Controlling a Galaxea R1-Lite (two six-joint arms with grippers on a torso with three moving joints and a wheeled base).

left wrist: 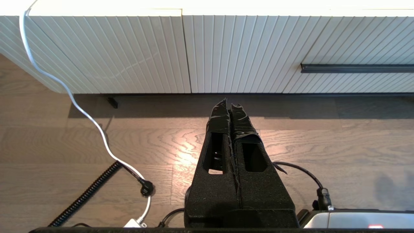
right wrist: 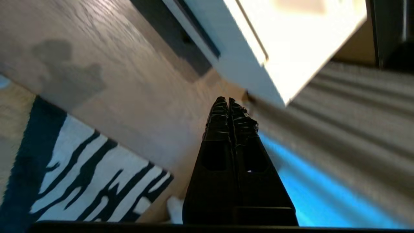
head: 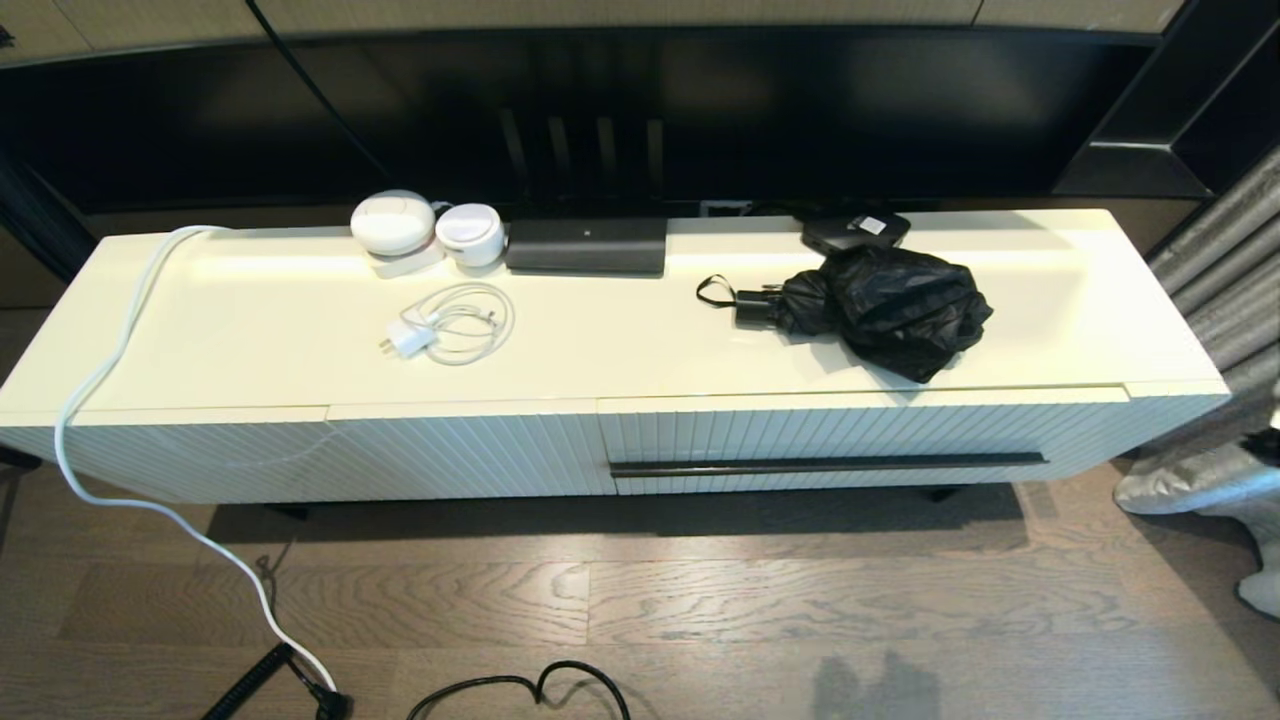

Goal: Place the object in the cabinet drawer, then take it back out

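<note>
The black folding umbrella (head: pixel 880 308) lies on the cabinet top at the right, its short handle and wrist loop (head: pixel 716 291) pointing left. Below it the cream ribbed drawer (head: pixel 860 434) is closed, its black bar handle (head: pixel 828 465) running along the front; part of that handle (left wrist: pixel 355 68) shows in the left wrist view. My left gripper (left wrist: pixel 231 105) is shut and empty, low over the wooden floor in front of the cabinet. My right gripper (right wrist: pixel 226 100) is shut and empty, near the cabinet's right end (right wrist: pixel 300 48). Neither arm appears in the head view.
On the cabinet top (head: pixel 250 340) are two white round devices (head: pixel 425 228), a long black box (head: pixel 586 246), a coiled white charger (head: pixel 450 325) and a small flat black box (head: pixel 855 229). A white cable (head: pixel 110 400) hangs to the floor. Grey curtains (head: pixel 1230 260) stand right.
</note>
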